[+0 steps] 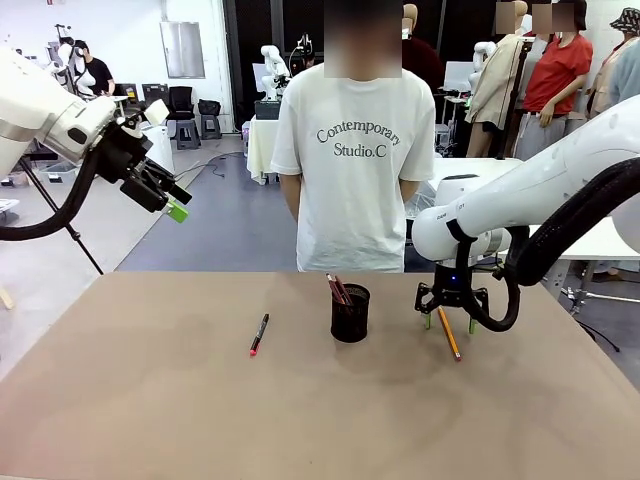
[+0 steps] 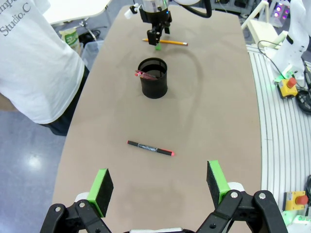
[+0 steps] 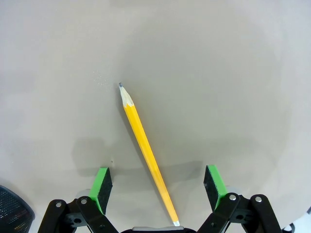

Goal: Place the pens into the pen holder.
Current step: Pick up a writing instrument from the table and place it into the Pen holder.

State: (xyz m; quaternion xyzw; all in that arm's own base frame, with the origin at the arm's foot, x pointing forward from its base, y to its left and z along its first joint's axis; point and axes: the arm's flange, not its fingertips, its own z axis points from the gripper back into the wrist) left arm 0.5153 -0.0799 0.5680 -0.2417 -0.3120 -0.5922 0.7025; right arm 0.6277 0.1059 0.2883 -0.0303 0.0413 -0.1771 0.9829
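Note:
A black mesh pen holder (image 1: 350,313) stands mid-table with reddish-brown pens (image 1: 338,289) leaning inside it; it shows as pen holder (image 2: 153,77) in the left wrist view and at the corner pen holder (image 3: 12,211) of the right wrist view. A black pen with a red tip (image 1: 259,334) lies flat to its left, also black pen (image 2: 150,148). The yellow pencil (image 1: 449,333) lies right of the holder. My right gripper (image 1: 449,322) hangs open just above it, fingers straddling the pencil (image 3: 146,153). My left gripper (image 1: 172,205) is open, raised high at the left, nothing between its pads.
A person in a white T-shirt (image 1: 352,170) stands at the far table edge, hands behind the back. The brown tabletop (image 1: 150,400) has free room in front and on the left. White tables and other equipment stand beyond.

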